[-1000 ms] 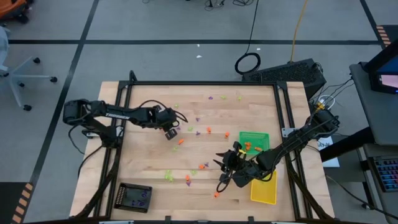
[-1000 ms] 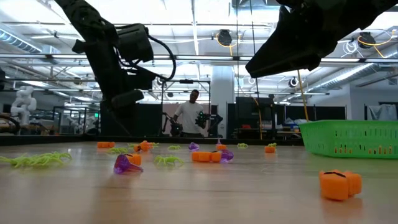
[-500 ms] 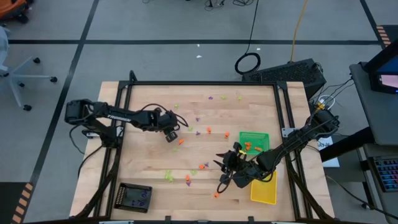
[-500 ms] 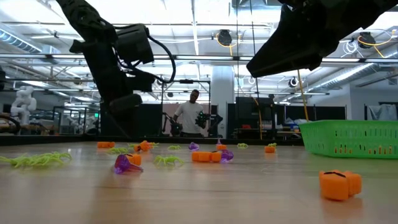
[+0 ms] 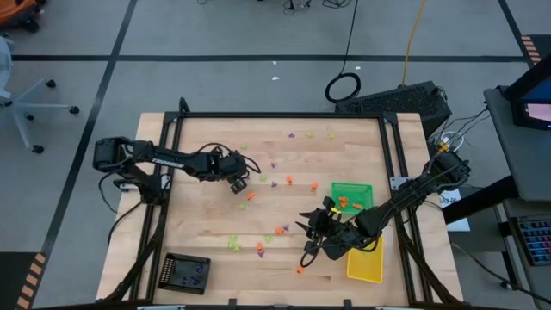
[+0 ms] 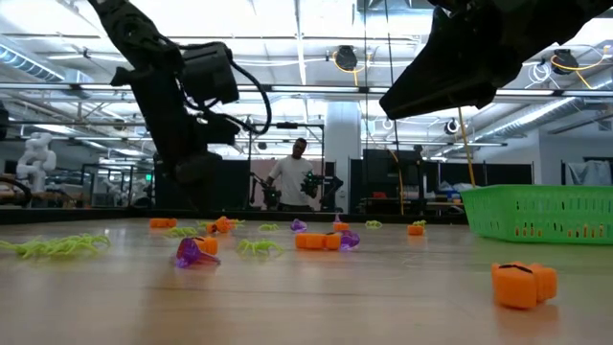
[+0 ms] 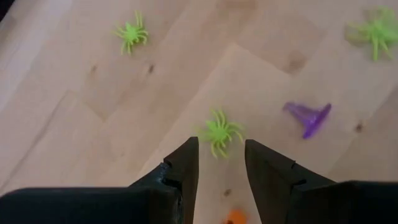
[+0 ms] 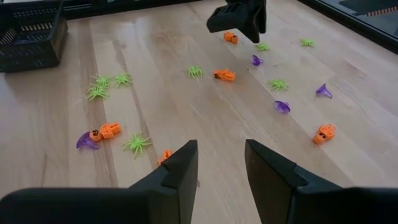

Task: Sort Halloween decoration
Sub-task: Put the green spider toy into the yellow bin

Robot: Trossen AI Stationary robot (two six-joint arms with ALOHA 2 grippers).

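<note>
The Halloween decoration lies scattered over the wooden table [image 5: 207, 224]: green spiders, purple hats and orange pieces. My left gripper [image 5: 238, 182] hangs open, tipped down over the table's left-middle. Its fingertips [image 7: 186, 152] stand just short of a green spider [image 7: 221, 132], with a purple hat [image 7: 309, 116] off to one side and an orange piece [image 7: 235, 217] on the table below the gap. My right gripper [image 5: 312, 232] hovers open near the table's middle, left of the yellow tray [image 5: 364, 265], with nothing between its fingers [image 8: 186, 163].
A green tray [image 5: 351, 196] with a few orange pieces stands at the right. A black tray [image 5: 186, 272] sits at the near left corner. A black frame [image 5: 284, 115] rims the table. A person [image 6: 295, 177] stands in the room beyond the far edge.
My left gripper has tipped a little more steeply down, and its fingers have sunk slightly toward the trinkets on the table. My right arm has kept still and no trinket has moved.
</note>
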